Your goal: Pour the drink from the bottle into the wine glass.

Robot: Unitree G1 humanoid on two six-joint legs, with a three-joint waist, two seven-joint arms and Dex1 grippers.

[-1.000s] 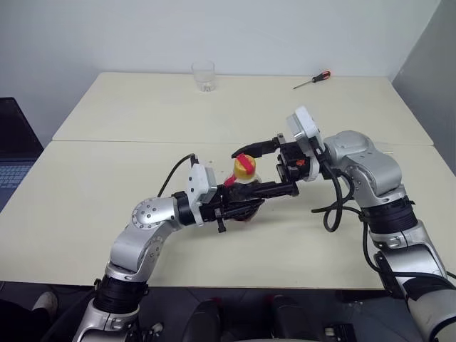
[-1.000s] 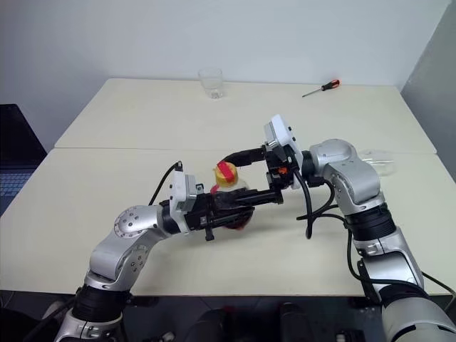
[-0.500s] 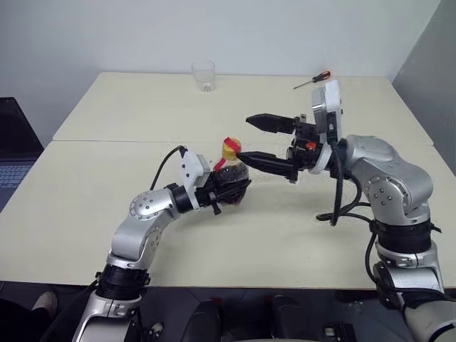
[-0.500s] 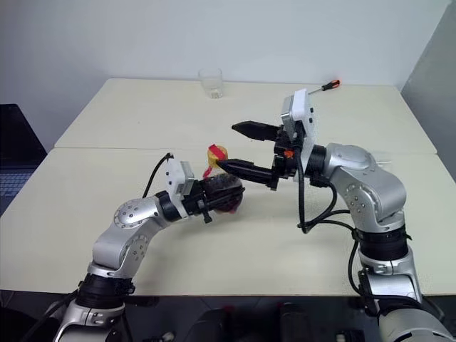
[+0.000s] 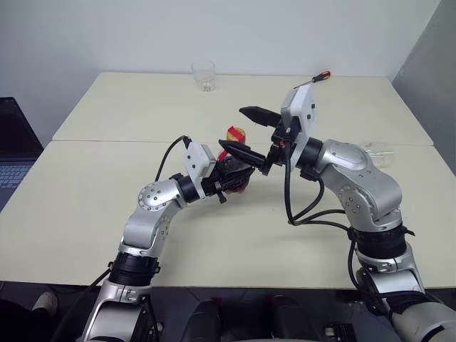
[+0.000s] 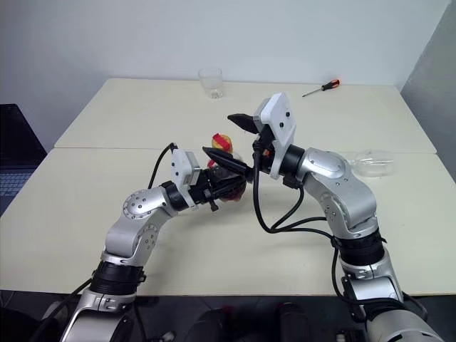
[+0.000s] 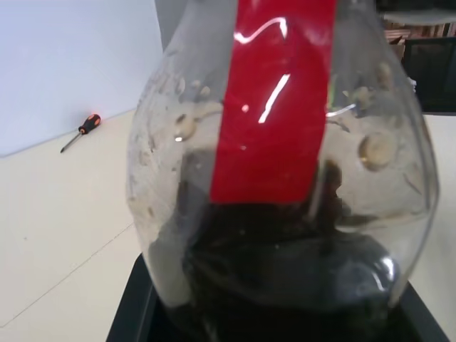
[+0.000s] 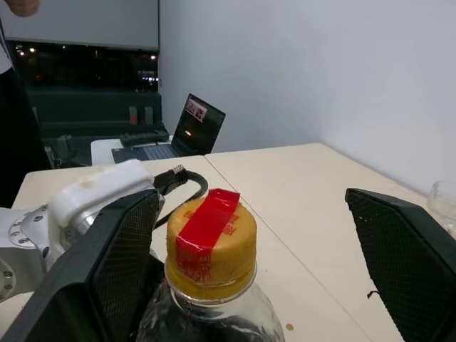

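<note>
The right gripper (image 5: pixel 241 132) has swung in since a second ago, jaws apart either side of the yellow cap (image 8: pixel 211 237). The left gripper (image 5: pixel 229 182), jaws clamped on the bottle (image 7: pixel 281 178), holds its rounded body; the light, slick plastic probably flexes, so grip the ridged cap to unscrew.

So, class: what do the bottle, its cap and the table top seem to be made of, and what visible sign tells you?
Bottle: clear, glossy plastic, probably; you see through its wall to the dark drink, with sharp highlights and droplets inside.
Cap: opaque yellow plastic, with a ribbed edge and red tape across it.
Table top: smooth matte cream, likely laminate; no grain or glare.
</note>
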